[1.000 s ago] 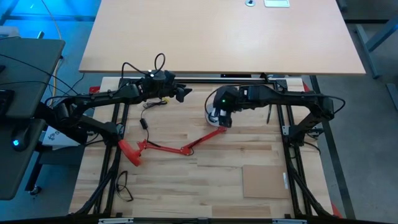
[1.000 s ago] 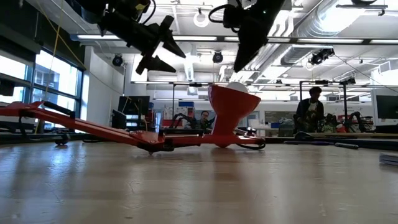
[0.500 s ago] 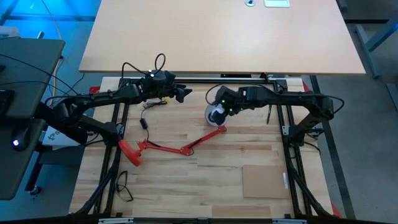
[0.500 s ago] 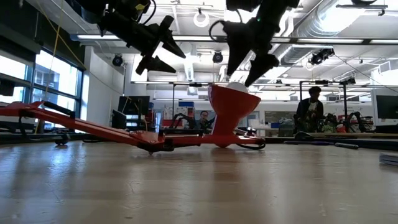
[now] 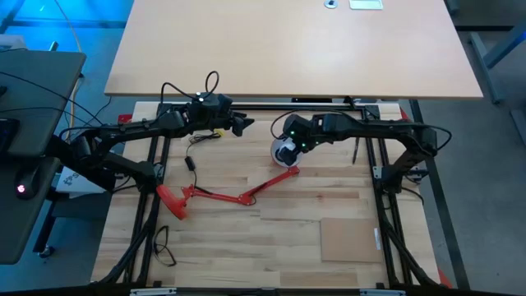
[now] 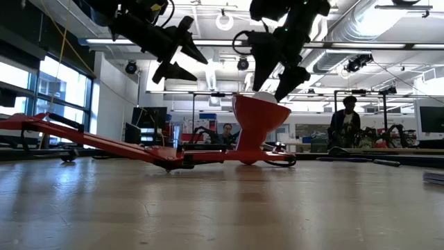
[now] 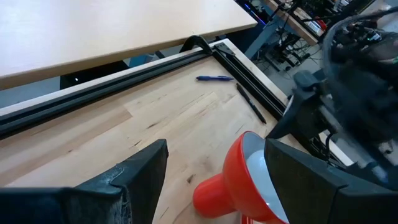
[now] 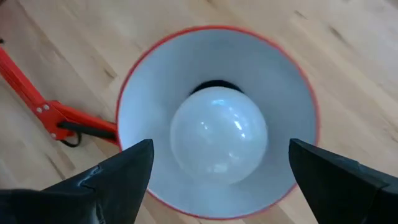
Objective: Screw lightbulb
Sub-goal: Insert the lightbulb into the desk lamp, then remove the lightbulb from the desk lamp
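The red lamp lies on the table with its shade (image 5: 283, 153) opening upward; its folded arm (image 5: 238, 197) runs toward the near left. The white lightbulb (image 8: 217, 134) stands in the socket at the shade's middle, and its round top shows above the rim in the low view (image 6: 262, 97). My right gripper (image 6: 270, 89) hangs open just above the shade, one finger on either side of the bulb, touching nothing (image 8: 221, 152). My left gripper (image 6: 186, 62) is open and empty in the air to the left of the shade (image 5: 242, 123).
Two pens (image 7: 214, 78) (image 7: 252, 104) lie by the far right frame rail. A black cable (image 5: 191, 163) lies left of the lamp. A cardboard square (image 5: 347, 238) lies at the near right. A pale desk (image 5: 288, 49) stands beyond the far edge. People (image 6: 347, 114) sit in the room behind.
My right gripper has stayed open. It has turned and come down a little over the shade. The lamp, the bulb and my left arm have kept still.
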You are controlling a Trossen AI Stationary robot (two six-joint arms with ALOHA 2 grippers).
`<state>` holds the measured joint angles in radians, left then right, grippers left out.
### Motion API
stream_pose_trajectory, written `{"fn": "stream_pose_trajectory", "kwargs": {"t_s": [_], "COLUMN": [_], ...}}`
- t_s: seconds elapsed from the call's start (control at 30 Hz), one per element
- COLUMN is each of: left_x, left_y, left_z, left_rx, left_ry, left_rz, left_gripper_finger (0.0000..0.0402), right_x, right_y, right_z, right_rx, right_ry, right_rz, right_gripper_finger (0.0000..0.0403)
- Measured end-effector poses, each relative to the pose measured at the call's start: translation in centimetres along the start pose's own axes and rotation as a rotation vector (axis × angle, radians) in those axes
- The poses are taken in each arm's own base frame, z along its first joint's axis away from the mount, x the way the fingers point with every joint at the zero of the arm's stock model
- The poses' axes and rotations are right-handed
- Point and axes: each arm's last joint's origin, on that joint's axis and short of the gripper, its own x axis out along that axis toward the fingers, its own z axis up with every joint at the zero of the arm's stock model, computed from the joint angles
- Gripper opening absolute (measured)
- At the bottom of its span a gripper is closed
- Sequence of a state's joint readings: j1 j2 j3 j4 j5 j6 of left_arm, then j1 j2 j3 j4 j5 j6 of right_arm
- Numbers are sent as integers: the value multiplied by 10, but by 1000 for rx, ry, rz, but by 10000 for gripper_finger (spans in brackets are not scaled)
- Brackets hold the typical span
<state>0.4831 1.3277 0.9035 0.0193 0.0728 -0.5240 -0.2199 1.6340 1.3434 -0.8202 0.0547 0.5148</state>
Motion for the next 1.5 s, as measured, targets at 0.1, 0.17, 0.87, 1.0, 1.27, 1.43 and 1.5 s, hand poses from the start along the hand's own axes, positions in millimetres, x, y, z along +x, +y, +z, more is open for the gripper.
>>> {"fn": "stream_pose_trajectory", "kwargs": {"t_s": [0.1, 0.17, 0.87, 1.0, 1.27, 1.43, 1.5], "left_x": [0, 0, 0, 0, 0, 0, 0], "left_y": [0, 0, 1, 1, 1, 1, 1], "left_z": [0, 0, 0, 0, 0, 0, 0], "left_rx": [-28, -48, -76, -76, -76, -76, -76], "left_ry": [0, 0, -5, -7, -7, -7, -7], "left_rz": [1, 1, 10, 14, 14, 14, 14], "left_gripper_finger": [261, 261, 261, 261, 261, 261, 261], "right_x": [9, 12, 26, 26, 26, 26, 26], "right_y": [5, 7, 11, 10, 9, 11, 12], "right_z": [0, -1, -7, -8, -7, -2, -2], "right_rx": [-32, -39, -210, -550, -1493, -1505, -1502], "right_ry": [13, 19, 67, 80, 110, 54, 46], "right_rz": [12, 13, -44, -49, -62, -81, -83], "right_gripper_finger": [362, 362, 222, 222, 244, 254, 255]}}
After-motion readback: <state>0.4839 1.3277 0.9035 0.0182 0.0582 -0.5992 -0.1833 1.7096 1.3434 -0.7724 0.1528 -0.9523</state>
